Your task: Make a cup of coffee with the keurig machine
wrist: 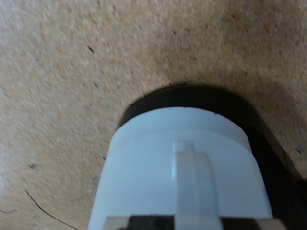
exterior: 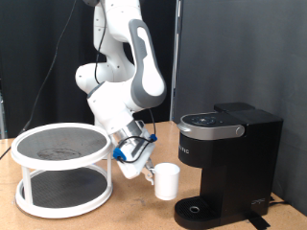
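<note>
The white cup (exterior: 167, 180) hangs slightly above the wooden table, just to the exterior view's left of the black keurig machine (exterior: 230, 158). My gripper (exterior: 148, 173) is shut on the cup's handle side, with the cup sticking out towards the machine. The machine's lid is down, and its round drip base (exterior: 200, 211) is bare, below and to the right of the cup. In the wrist view the cup (wrist: 182, 163) fills the lower frame with its handle (wrist: 197, 187) facing the camera. A dark round shape (wrist: 251, 113) shows behind it over the table.
A white two-tier round rack (exterior: 63, 146) with a mesh top stands at the exterior view's left on the wooden table (exterior: 134, 213). A black curtain hangs behind. Cables run along the arm.
</note>
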